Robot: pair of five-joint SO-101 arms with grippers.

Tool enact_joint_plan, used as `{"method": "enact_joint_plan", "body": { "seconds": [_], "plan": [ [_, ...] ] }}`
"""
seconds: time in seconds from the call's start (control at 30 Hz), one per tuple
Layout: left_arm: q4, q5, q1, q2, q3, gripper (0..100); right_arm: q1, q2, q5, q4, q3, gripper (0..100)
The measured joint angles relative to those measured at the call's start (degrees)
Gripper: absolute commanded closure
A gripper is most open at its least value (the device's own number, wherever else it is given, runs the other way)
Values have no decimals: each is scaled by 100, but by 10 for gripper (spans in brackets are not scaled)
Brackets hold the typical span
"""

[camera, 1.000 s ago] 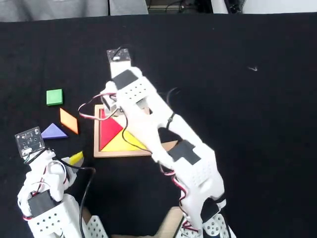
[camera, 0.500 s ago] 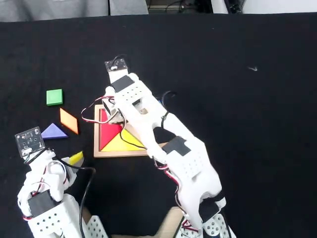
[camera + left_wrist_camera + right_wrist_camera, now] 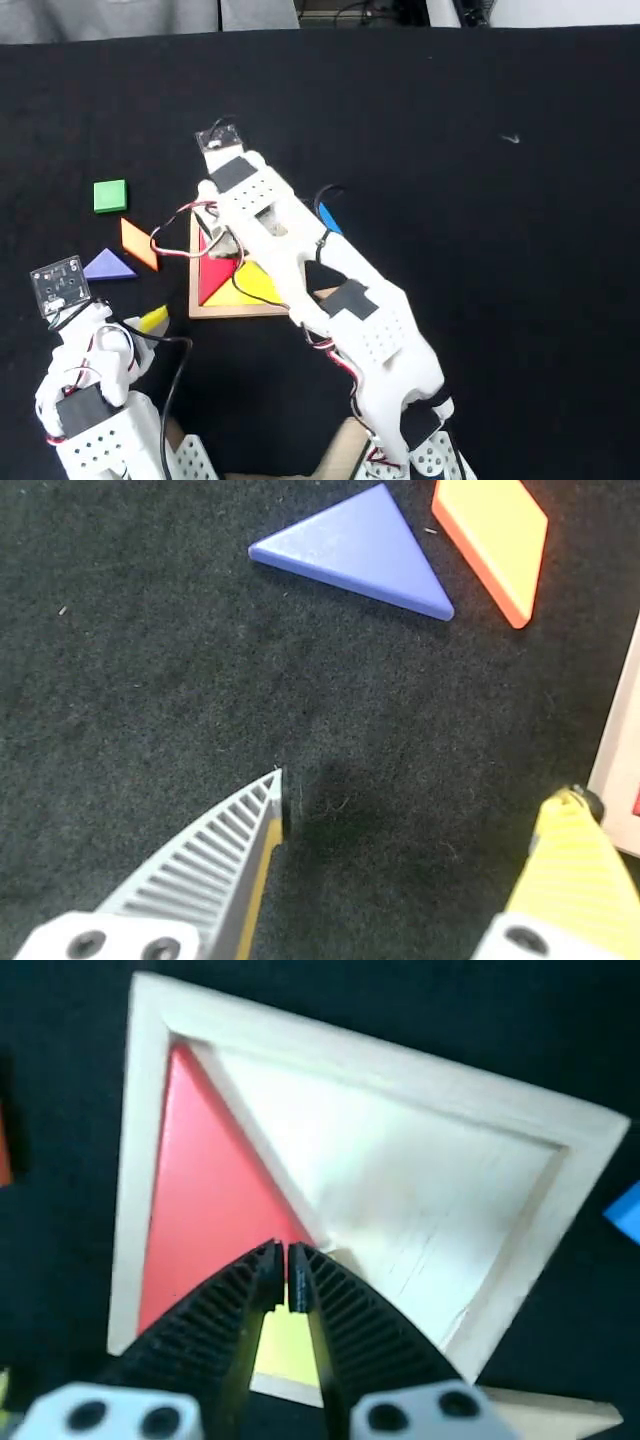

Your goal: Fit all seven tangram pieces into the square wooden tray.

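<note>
Wooden tray: red triangle and yellow triangle seated inside.
Left gripper: fingers spread, empty.
Right gripper: fingers pinched together, empty.

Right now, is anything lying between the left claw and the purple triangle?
Nothing visible does. In the left wrist view, the open left claw faces the purple triangle across bare black cloth. The orange parallelogram lies beside the triangle, off that line.

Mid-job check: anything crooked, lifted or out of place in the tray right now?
Nothing stands out. The red triangle and the yellow triangle lie flat inside the square wooden tray, side by side, and neither rides up on the rim.
</note>
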Motion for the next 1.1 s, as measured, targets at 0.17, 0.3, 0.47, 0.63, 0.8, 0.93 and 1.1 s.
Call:
{"method": "enact_joint_plan", "body": {
  "seconds": [0.17,0.3,0.47,0.63,0.8,0.93,1.1],
  "plan": [
    [0,0,0,0,0,615,246,0,0,220,-70,987],
    [0,0,0,0,0,615,229,0,0,202,229,987],
    [0,0,0,0,0,615,237,0,0,202,448,987],
    [0,0,0,0,0,615,220,0,0,185,448,987],
    [0,0,0,0,0,615,9,0,0,158,448,987],
    [0,0,0,0,0,615,0,0,0,220,378,987],
    [0,0,0,0,0,615,176,-396,352,668,-141,987]
  ]
}}
